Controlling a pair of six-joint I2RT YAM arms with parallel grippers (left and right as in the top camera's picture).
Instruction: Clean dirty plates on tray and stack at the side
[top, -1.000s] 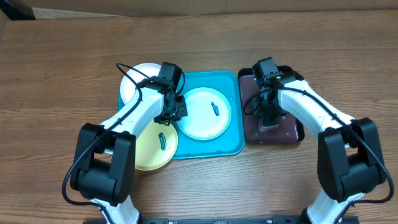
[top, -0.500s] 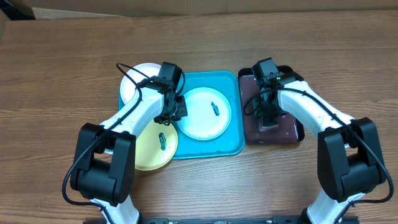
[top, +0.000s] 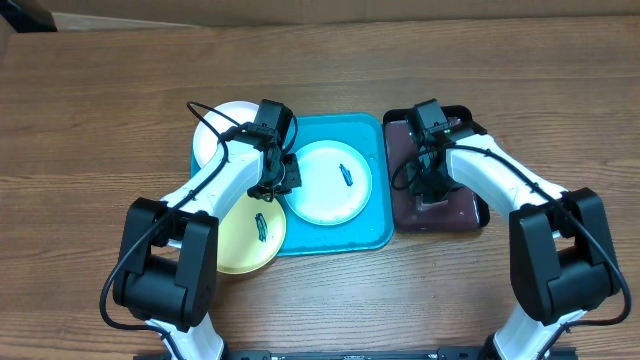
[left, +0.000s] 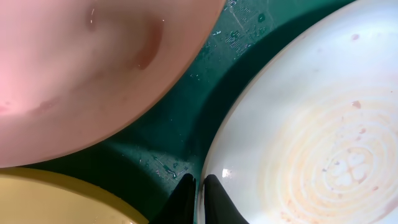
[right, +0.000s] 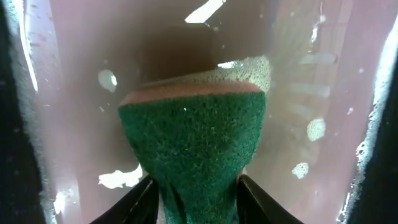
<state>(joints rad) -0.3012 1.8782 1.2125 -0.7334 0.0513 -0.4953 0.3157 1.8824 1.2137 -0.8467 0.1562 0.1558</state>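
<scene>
Of three plates, the pale mint-blue round plastic plate (top: 330, 185) lies mid-way on the one turquoise rectangular plastic tray (top: 375, 225), its left rim pinched by the left gripper (left: 199, 198). The white round plastic plate (top: 225, 125) sits far-left, the yellow-green round plastic plate (top: 245, 240) near-left. At right, the right gripper (right: 196, 198) squeezes the one green sponge (right: 193, 130) in the one small dark maroon tray (top: 486, 210). This looks like wetting the sponge; next it must be carried to the mint plate's smear.

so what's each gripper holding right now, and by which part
The left gripper pinches the middle plate by its rim. The right gripper grips the sponge by its near end.
</scene>
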